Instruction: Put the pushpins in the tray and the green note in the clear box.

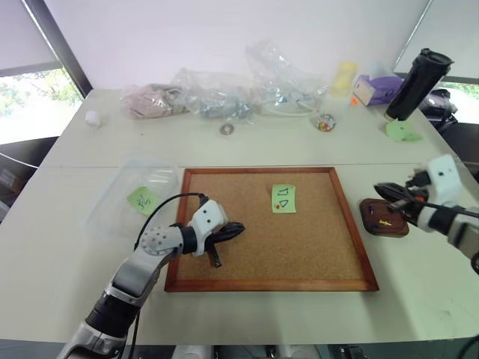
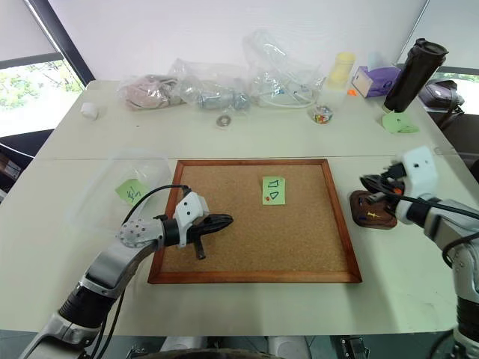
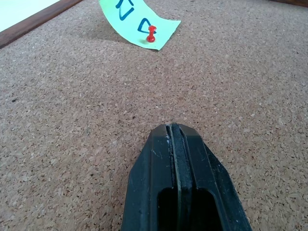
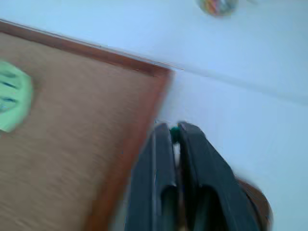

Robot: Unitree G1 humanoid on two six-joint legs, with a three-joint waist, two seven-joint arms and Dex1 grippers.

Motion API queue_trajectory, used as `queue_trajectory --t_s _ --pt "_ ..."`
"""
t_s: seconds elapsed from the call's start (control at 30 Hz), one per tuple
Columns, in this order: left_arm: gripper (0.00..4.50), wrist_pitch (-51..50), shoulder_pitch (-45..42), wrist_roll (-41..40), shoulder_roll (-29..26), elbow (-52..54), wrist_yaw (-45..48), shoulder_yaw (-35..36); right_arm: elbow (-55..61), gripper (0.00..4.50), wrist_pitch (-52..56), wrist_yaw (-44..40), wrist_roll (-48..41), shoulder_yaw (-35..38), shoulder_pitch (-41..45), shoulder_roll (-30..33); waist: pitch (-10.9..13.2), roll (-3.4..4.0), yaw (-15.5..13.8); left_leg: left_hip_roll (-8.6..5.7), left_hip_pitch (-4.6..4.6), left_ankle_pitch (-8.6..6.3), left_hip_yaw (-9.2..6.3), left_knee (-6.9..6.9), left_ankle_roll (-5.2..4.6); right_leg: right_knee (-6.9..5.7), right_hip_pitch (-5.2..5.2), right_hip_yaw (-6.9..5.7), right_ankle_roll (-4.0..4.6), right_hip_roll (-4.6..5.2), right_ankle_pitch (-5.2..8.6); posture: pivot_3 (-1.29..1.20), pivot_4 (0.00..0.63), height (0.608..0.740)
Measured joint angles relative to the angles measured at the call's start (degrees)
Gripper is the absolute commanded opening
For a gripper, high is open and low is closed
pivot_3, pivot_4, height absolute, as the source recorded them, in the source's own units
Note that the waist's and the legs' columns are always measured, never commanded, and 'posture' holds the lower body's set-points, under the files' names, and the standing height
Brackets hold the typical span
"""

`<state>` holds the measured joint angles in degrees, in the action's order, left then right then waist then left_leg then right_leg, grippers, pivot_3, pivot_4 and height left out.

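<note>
The green note (image 1: 283,198) with blue triangle outlines lies on the cork board (image 1: 247,254), and the red pushpin (image 3: 151,34) stands in its lower left corner. The clear box (image 1: 112,217) sits left of the board. My left gripper (image 1: 238,228) rests shut and empty on the cork, left of the note. Right of the board, my right gripper (image 1: 379,188) hovers over the back edge of the dark wooden tray (image 1: 397,228). It is shut, with the green pushpin (image 4: 174,136) pinched between its tips.
A green note with a scribble (image 1: 142,200) lies in the clear box. A small yellow thing (image 1: 385,223) lies in the tray. Wrinkly plastic bags (image 1: 224,93), a black bottle (image 1: 419,82), a purple box (image 1: 378,88) and a green paper scrap (image 1: 403,131) line the back.
</note>
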<state>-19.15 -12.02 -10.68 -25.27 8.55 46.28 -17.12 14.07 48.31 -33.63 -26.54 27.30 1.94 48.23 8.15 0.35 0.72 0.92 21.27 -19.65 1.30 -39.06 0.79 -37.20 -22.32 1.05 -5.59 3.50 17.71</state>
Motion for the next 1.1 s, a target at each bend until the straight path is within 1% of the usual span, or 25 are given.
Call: queue_trajectory --t_s 0.1,0.23,0.4,0.5,0.57,0.7,0.73,0.87,1.0,1.1 --pt "0.00 0.14 -0.05 0.00 -0.09 -0.37 0.20 0.11 -3.39 0.06 -2.04 -0.25 2.08 0.17 -2.24 0.04 -0.05 0.09 0.14 0.00 -0.03 0.00 0.08 -0.01 -0.01 0.00 0.00 0.04 0.00 0.00 0.00 0.00 0.150 0.740" --pt "0.00 0.50 0.00 0.01 -0.08 -0.62 0.24 0.08 -4.35 0.06 -4.24 -0.82 3.13 0.10 -3.64 -0.11 -0.08 0.13 0.10 0.00 -0.05 0.00 0.08 -0.01 -0.01 -0.01 0.00 0.04 0.00 -0.03 0.00 0.00 0.150 0.740" --pt "0.00 0.56 0.02 0.01 -0.08 -0.54 0.24 0.07 -4.80 0.06 -5.06 -0.82 3.15 -0.01 -3.71 -2.15 -0.10 0.16 0.09 0.00 -0.05 0.00 0.07 -0.01 -0.01 -0.01 0.00 0.04 0.00 -0.04 0.00 0.00 0.150 0.740" --pt "0.00 0.55 0.02 0.01 -0.09 -0.54 0.24 0.07 -5.20 1.02 -5.06 -0.87 3.14 -0.16 -3.66 -2.23 -0.11 0.17 0.09 0.00 -0.04 0.00 0.07 -0.01 -0.01 -0.01 0.00 0.04 0.00 -0.04 0.00 0.00 0.150 0.740" --pt "0.00 0.55 0.01 0.01 -0.11 -0.54 0.24 0.07 -5.25 1.98 -5.06 -0.91 3.13 -0.18 -3.64 -2.38 -0.11 0.18 0.09 0.00 -0.05 0.00 0.07 -0.01 -0.01 -0.01 0.01 0.04 0.00 -0.04 0.00 0.00 0.150 0.740" --pt "0.00 0.56 -0.03 0.01 -0.19 -0.55 0.25 0.05 -5.32 4.07 -5.05 -0.30 3.17 -0.66 -2.93 -3.01 -0.11 0.18 0.12 0.00 -0.05 0.00 0.07 -0.01 -0.01 -0.01 0.00 0.04 0.00 -0.04 0.00 0.00 0.150 0.740" --pt "0.00 0.56 -0.03 0.01 -0.19 -0.54 0.25 0.04 -5.32 4.42 -5.01 -0.23 3.13 -0.67 -2.76 -3.06 -0.11 0.18 0.10 0.00 -0.05 0.00 0.07 -0.01 -0.01 -0.01 0.00 0.04 0.00 -0.04 0.00 0.00 0.150 0.740" --pt "0.00 0.66 0.11 0.01 -0.35 -0.43 0.25 0.07 -4.45 4.42 -4.03 -0.07 2.49 -0.65 -1.91 -3.05 -0.12 0.18 0.16 0.00 -0.05 0.00 0.07 -0.01 -0.01 -0.01 0.00 0.04 0.00 -0.05 0.00 0.00 0.150 0.740" --pt "0.00 0.85 0.71 0.01 -0.77 0.06 0.26 0.29 1.19 4.42 -1.78 -1.81 -1.48 -0.83 -0.32 -3.05 -0.12 0.20 0.33 0.03 -0.06 0.00 0.07 0.00 -0.01 -0.04 -0.01 0.04 0.00 -0.07 0.00 0.00 0.150 0.740" --pt "0.00 1.06 0.79 0.00 -0.90 -0.03 0.46 0.45 7.59 4.42 0.05 -3.44 -5.14 -4.59 2.99 -3.09 -0.12 0.18 0.44 0.04 -0.10 0.00 0.05 0.00 -0.01 -0.04 0.00 0.04 0.00 -0.08 0.00 0.00 0.150 0.740"
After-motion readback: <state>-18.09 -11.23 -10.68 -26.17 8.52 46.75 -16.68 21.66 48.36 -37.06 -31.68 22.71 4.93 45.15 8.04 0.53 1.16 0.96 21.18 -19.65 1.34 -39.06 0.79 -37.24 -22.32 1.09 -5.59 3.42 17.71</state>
